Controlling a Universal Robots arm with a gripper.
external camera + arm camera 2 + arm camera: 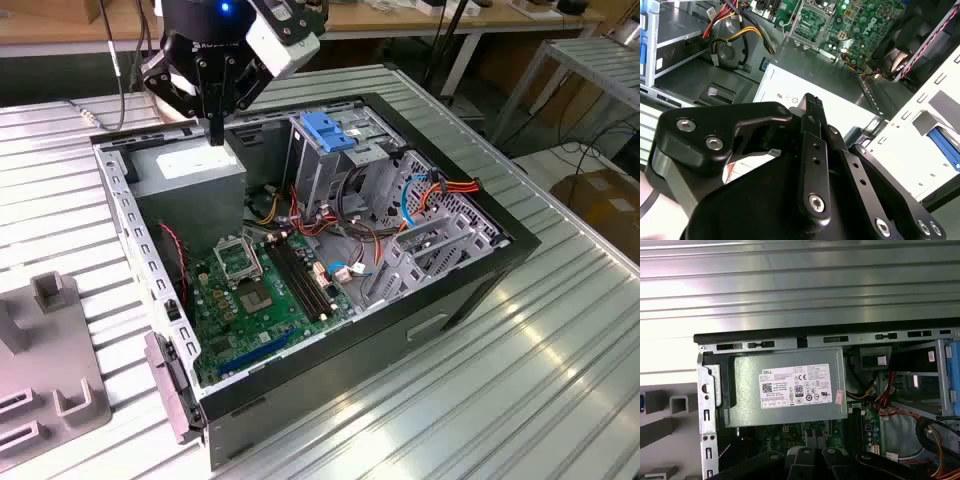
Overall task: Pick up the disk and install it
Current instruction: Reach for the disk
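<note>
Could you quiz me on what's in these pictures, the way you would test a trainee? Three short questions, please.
1. True or false: the gripper hangs over the grey power supply with the white sticker.
2. What colour is the plastic bracket atop the silver drive cage? A red, B blue, C yellow.
3. Fill in: the open computer case lies on a ribbed ___ table.

Key: 1 true; 2 B; 3 metal.
</note>
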